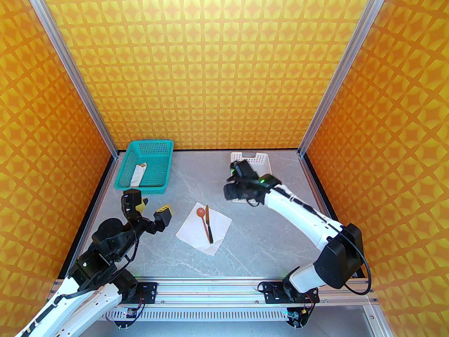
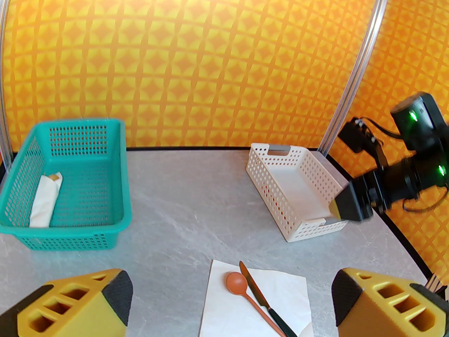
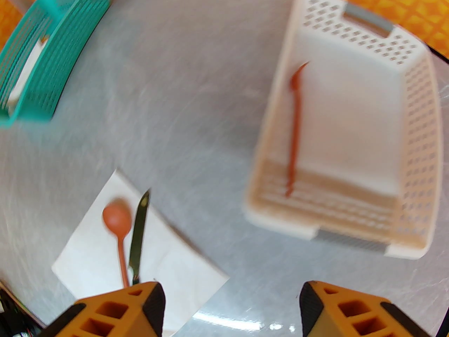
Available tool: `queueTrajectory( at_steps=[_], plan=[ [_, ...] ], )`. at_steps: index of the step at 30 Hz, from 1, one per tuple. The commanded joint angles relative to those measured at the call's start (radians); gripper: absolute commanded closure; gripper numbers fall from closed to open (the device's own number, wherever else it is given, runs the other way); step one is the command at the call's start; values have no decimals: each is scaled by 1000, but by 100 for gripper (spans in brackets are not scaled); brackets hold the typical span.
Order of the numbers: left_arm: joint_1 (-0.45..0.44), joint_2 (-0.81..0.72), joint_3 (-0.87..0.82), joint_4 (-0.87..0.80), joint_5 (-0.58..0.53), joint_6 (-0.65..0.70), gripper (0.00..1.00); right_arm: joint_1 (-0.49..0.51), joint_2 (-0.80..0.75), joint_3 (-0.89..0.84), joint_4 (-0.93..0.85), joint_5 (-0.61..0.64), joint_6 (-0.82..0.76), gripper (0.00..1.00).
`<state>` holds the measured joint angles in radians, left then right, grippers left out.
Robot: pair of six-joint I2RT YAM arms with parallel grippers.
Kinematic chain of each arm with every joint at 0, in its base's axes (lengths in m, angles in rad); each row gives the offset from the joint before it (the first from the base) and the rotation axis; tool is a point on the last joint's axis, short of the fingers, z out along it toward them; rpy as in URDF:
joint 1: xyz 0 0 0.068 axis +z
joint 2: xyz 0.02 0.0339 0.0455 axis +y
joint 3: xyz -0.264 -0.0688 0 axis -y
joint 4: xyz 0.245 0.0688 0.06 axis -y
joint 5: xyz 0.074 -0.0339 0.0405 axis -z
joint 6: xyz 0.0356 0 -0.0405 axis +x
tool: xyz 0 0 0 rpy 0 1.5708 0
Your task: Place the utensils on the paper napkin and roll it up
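The white paper napkin [image 1: 195, 231] lies flat at the table's middle, also seen in the left wrist view [image 2: 224, 311] and the right wrist view [image 3: 91, 255]. Two utensils lie side by side on it: a reddish-brown spoon [image 1: 202, 219] [image 2: 237, 282] [image 3: 117, 217] and an orange-bladed, dark-handled knife [image 1: 209, 225] [image 2: 259, 297] [image 3: 139, 230]. The orange fork [image 3: 294, 128] lies inside the white basket [image 3: 417, 146] along its left wall. My right gripper [image 3: 231, 305] hovers open above the basket's near end [image 1: 235, 188], nothing between its fingers. My left gripper [image 1: 151, 210] [image 2: 231, 307] stands wide open left of the napkin.
A teal basket [image 1: 154, 184] [image 2: 119, 188] at the back left holds a slim white paper tube [image 1: 137, 176] [image 2: 44, 202]. The white basket [image 1: 259, 160] [image 2: 266, 179] stands at the back right. Orange patterned walls close the back and sides.
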<state>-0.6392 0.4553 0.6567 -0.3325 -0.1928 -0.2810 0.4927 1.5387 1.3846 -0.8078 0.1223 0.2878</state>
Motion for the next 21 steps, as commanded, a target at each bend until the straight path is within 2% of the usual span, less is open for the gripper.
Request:
queueTrajectory(
  at_steps=[1,10,21],
  plan=[
    [9,-24,21,-28,0,40,1,-67,60,48,5,-75,-47,33],
    [10,-45,17,-54,-1,45,1,-186,255,165,-15,-135,-86,38],
    [9,-48,6,-53,-2,49,1,-267,456,307,-44,-247,-95,47]
  ],
)
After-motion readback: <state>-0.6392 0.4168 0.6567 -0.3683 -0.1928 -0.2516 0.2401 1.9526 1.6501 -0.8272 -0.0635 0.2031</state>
